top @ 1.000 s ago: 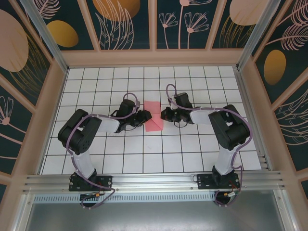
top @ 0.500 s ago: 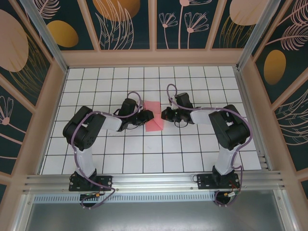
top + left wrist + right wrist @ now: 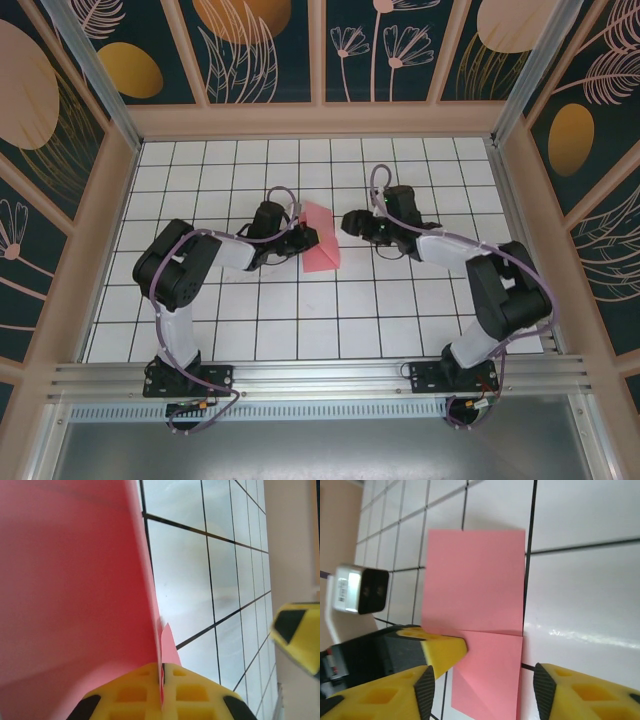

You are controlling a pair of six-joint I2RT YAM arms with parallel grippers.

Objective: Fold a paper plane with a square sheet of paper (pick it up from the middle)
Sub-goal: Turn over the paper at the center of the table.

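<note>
Worktop [image 3: 200, 330]: white tiles with a black grid, walled on three sides by dark patterned panels [image 3: 260, 50]. Left arm [image 3: 175, 275]: black and white, reaching from the near edge toward the middle of the worktop. Right arm [image 3: 500, 290]: same build, reaching in from the near right corner. Sheet of paper [image 3: 322, 248]: pink, partly folded with a visible crease, lying about the middle of the worktop between the two arms. Left gripper [image 3: 303, 238]: yellow fingers [image 3: 195, 695] pressed together on the paper's left edge. Right gripper [image 3: 348, 222]: yellow fingers [image 3: 580, 692] standing wide apart, just beside the paper's right edge, holding nothing.
</note>
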